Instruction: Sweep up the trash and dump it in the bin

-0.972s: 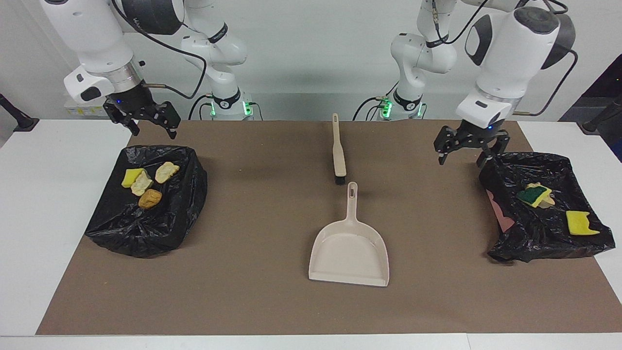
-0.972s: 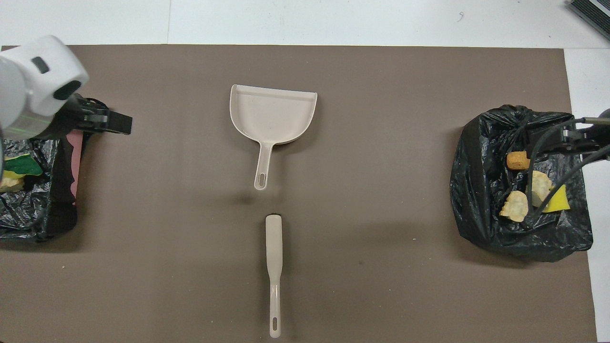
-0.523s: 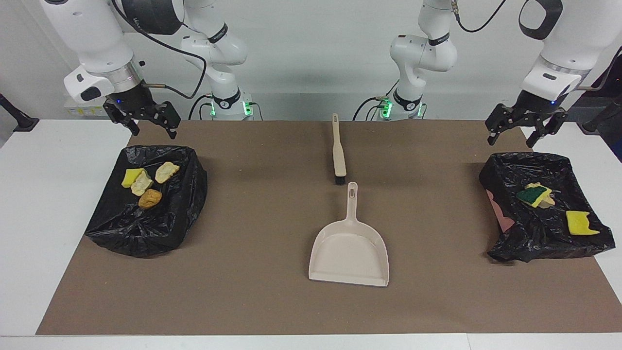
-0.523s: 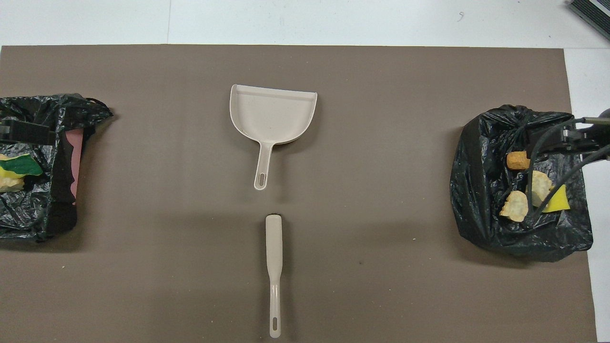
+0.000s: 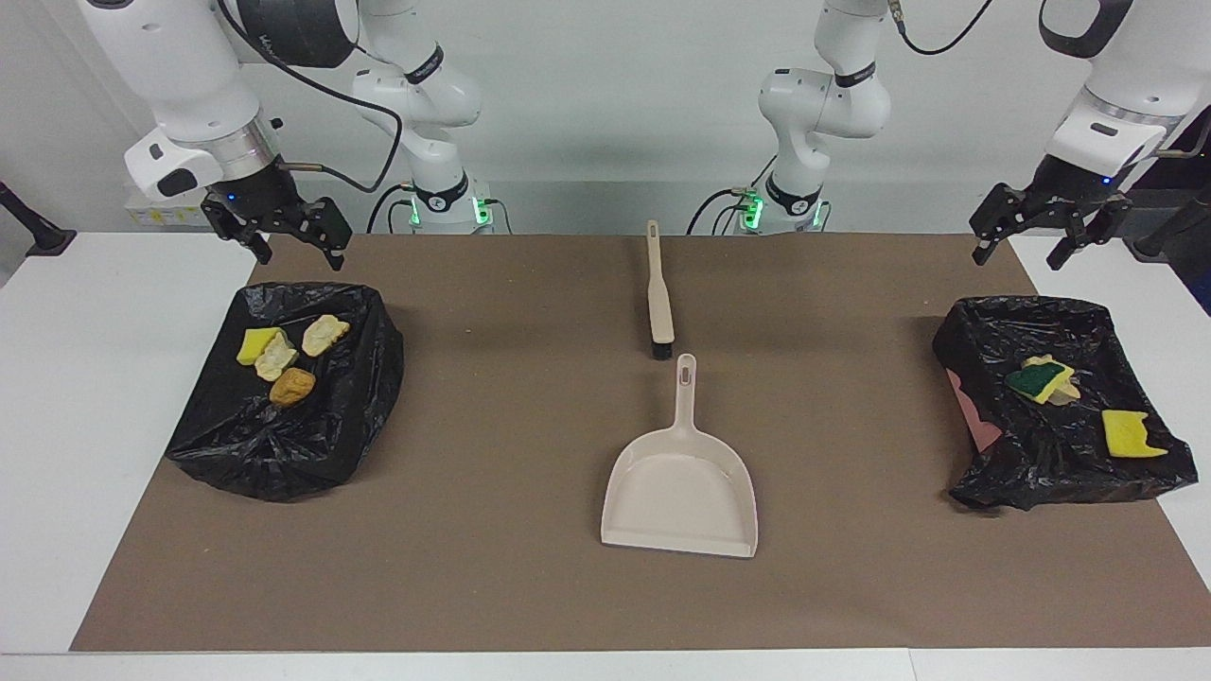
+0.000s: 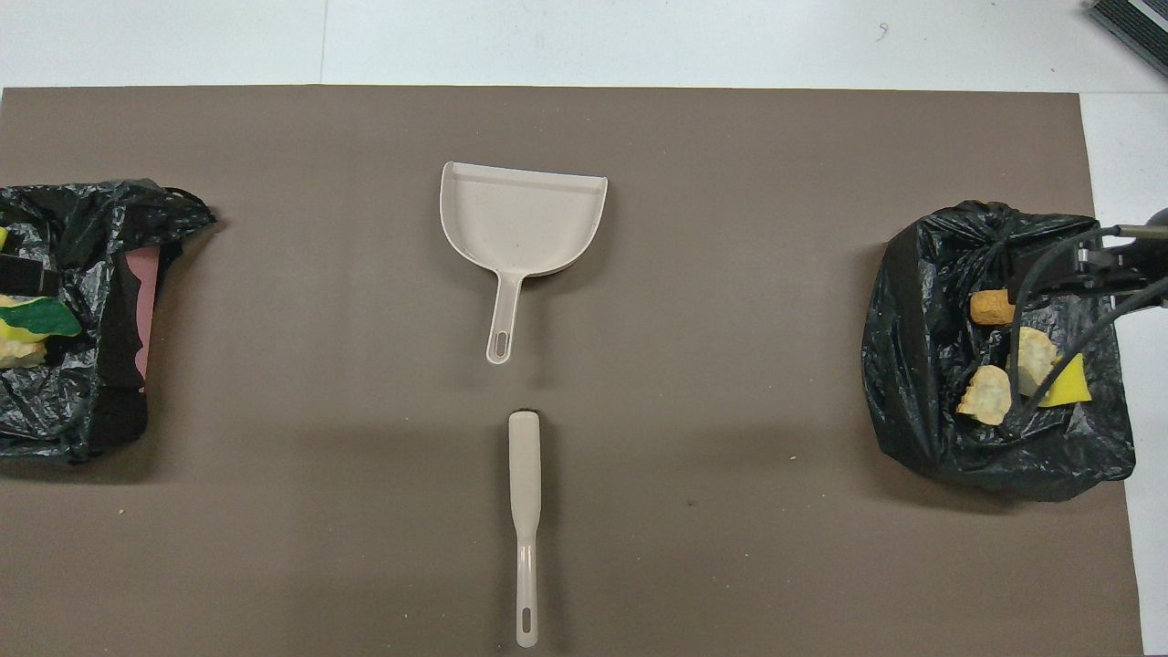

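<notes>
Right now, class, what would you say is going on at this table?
Nothing is being handled. All the trash already lies in the two black-bagged bins, one at each end of the table. The dustpan and brush lie mid-table. The left gripper and right gripper hang open and empty, each near its own bin.

White table [image 5: 85,397], large brown mat [image 5: 530,567] covering most of its top, plain pale grey wall [image 5: 615,104] at the robots' end, dark opening [image 5: 1183,170] at one edge, soft even light, faint shadows on mat
</notes>
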Tool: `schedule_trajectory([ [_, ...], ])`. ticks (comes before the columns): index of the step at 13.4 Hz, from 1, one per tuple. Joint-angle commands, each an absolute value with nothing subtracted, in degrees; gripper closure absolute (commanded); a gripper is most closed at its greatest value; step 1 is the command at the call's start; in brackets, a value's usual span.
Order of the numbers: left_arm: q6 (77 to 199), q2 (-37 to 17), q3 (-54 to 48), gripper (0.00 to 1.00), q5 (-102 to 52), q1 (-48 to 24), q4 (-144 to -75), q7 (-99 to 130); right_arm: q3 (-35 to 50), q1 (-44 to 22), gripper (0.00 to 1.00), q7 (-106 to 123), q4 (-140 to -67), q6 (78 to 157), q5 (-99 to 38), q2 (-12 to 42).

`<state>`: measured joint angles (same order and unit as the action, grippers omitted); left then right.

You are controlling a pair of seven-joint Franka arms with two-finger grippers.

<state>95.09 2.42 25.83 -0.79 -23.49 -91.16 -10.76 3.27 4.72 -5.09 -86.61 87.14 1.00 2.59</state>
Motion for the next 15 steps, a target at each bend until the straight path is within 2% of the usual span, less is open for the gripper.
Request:
schedule_trajectory([
  [1, 91.51, 3.51, 23.83, 0.0, -0.61, -19.54, -90.62, -11.51, 3.52, 5.1, 0.0, -5.98, -87.98, 86.57, 0.09, 1.14],
  [4, 89.21, 4.13, 15.31, 0.0, -0.7, -11.53, -90.7, -11.51, 3.52, 5.1, 0.0, -5.98, -87.98, 86.57, 0.09, 1.14],
  [10, 86.32, 5.36, 6.87, 0.0, -0.7, -7.47, -91.32, -9.94, 3.52, 5.1, 0.0, -5.98, -88.07, 86.57, 0.0, 1.14],
  [15, 80.17, 0.63, 5.01, 0.0, -0.44, -5.19, -83.78, -10.02, 3.43, 5.1, 0.0, -5.98, -88.07, 86.57, 0.0, 1.14],
])
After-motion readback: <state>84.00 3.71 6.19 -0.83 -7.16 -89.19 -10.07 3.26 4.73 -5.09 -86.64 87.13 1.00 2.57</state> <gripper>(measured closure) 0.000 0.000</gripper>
